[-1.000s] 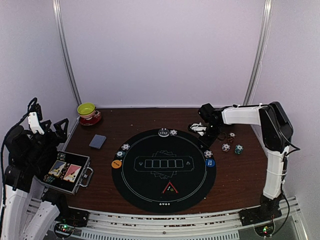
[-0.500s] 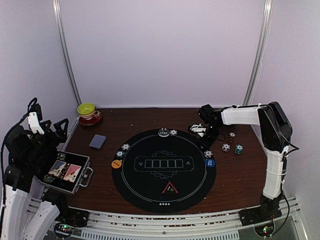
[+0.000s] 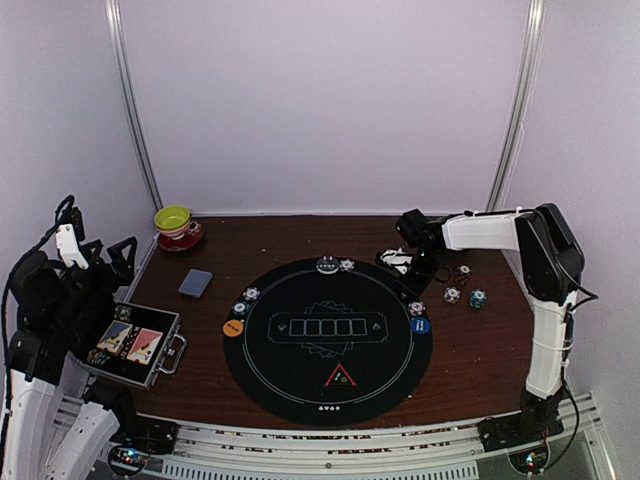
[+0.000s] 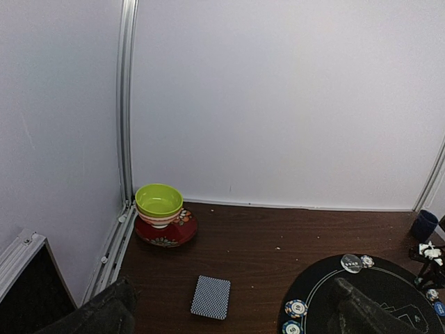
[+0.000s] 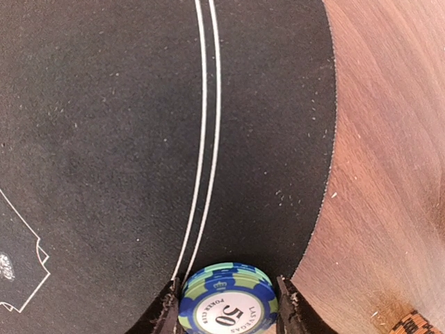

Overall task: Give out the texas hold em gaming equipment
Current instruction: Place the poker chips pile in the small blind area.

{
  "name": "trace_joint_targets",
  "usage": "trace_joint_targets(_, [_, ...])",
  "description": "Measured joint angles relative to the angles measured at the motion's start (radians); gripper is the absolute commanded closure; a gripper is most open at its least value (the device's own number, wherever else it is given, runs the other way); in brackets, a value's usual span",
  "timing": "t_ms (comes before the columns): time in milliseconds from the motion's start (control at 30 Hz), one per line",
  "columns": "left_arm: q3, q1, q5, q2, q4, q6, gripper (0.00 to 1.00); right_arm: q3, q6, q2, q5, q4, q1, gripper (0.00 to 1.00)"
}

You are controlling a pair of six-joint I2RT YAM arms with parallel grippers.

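Right claw point(image 5: 228, 310): clenched on the chip, one finger touching each side of it.
Chip point(image 5: 227, 296): blue and green, marked 50, at the far-right edge of the mat point(image 3: 300, 385), between its double white line and its rim.
Left claw point(image 4: 233, 285): released, fingers wide apart with nothing between them, off the mat's left side.
Cards point(image 4: 211, 297): one deck, face down on the wood, near the mat's far-left rim.
Loose chips point(image 3: 452, 294): on the wood, right of the mat.
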Motion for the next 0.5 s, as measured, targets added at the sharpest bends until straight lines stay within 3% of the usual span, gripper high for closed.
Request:
trace_joint_targets(300, [0.000, 0.000, 0.000, 0.000, 0.000, 0.000, 0.02, 0.000, -0.009, -0.003, 0.000, -0.001, -0.001, 0.41])
trace_joint_targets(500, [0.000, 0.000, 0.000, 0.000, 0.000, 0.000, 0.02, 0.000, -0.002, -0.024, -0.002, -0.010, -0.011, 0.26])
